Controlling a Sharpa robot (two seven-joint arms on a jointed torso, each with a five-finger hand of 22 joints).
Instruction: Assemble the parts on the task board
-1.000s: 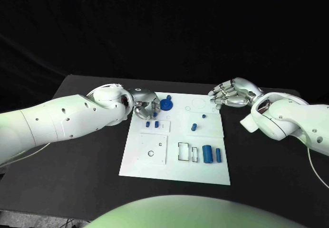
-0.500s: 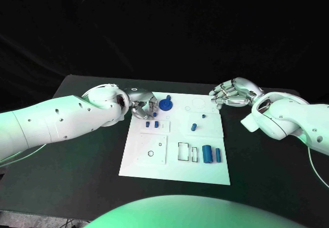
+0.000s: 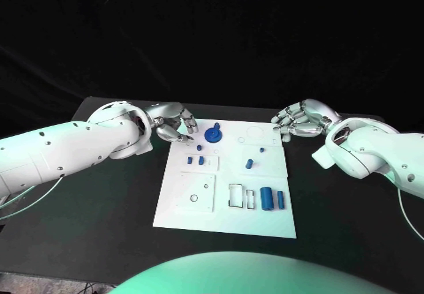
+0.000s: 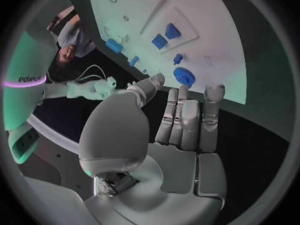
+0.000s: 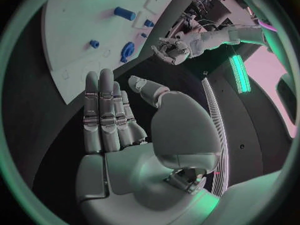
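Note:
The white task board (image 3: 230,214) lies in the middle of the black table. At its far left stands a round blue part with a knob (image 3: 213,133), with a small blue peg (image 3: 200,147) just in front of it. Two small blue pieces (image 3: 195,160) sit in a recess, a blue piece (image 3: 250,163) lies mid-board, and two blue cylinders (image 3: 273,199) lie near the right edge. My left hand (image 3: 172,119) hovers off the board's far-left corner, fingers apart, holding nothing. My right hand (image 3: 300,119) hangs beyond the far-right corner, empty. The round part (image 4: 184,77) lies just past my left fingers (image 4: 187,115).
Bare black table (image 3: 106,202) surrounds the board on every side. The board has empty cut-outs: a rectangular slot (image 3: 237,195) and round holes (image 3: 193,198). In the right wrist view the left hand (image 5: 167,50) shows across the board (image 5: 69,25).
My left hand has risen a little near the board's far-left corner, with its fingers spread. The small blue peg now shows uncovered. The right hand has stayed put.

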